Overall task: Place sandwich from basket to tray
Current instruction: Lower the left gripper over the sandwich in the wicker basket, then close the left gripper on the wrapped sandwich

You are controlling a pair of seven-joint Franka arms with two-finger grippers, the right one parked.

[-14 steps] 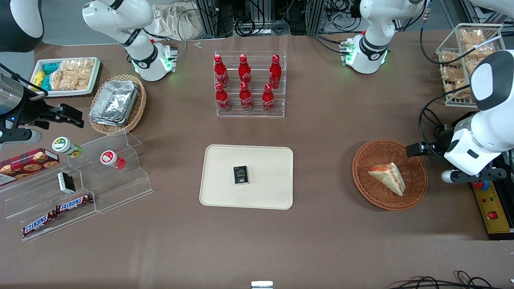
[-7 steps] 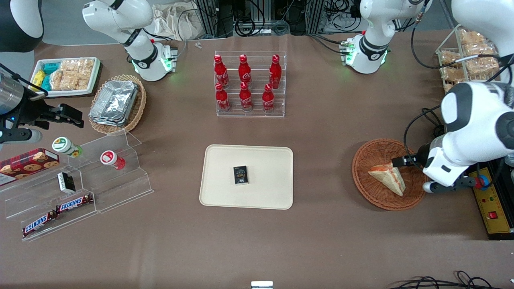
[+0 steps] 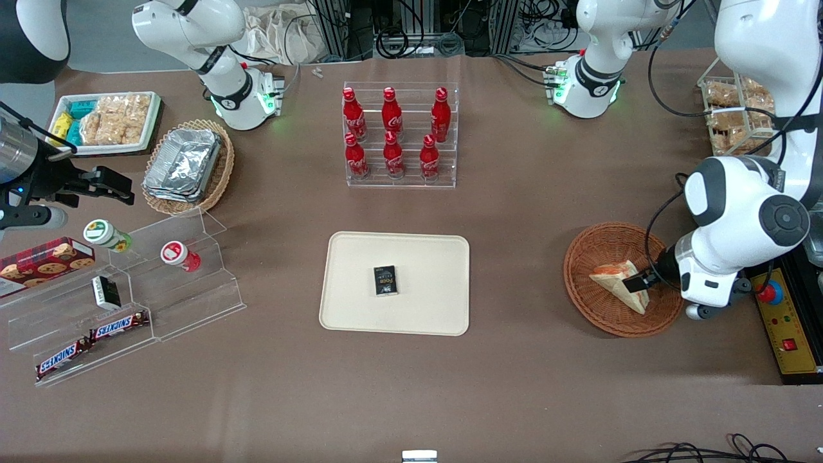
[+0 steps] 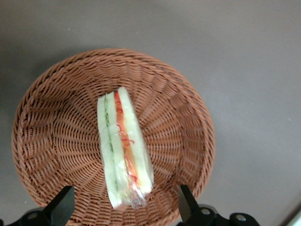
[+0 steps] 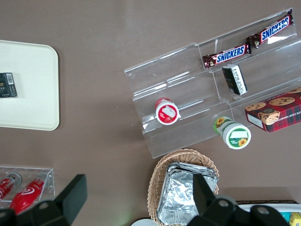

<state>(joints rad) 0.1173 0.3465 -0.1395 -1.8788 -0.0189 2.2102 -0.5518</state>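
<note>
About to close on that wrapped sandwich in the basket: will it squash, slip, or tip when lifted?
The sandwich shows soft white bread, so it probably squashes under a firm squeeze. Its clear film wrap looks glossy, so it may slip. It stands on an edge in the basket, so tipping seems possible. The pincer hangs open above it, one finger on each side.

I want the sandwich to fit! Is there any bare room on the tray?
Yes. The tray holds only a small black box near its middle, so the bare strips around it are free. The open gripper hangs over the sandwich in the basket.
</note>
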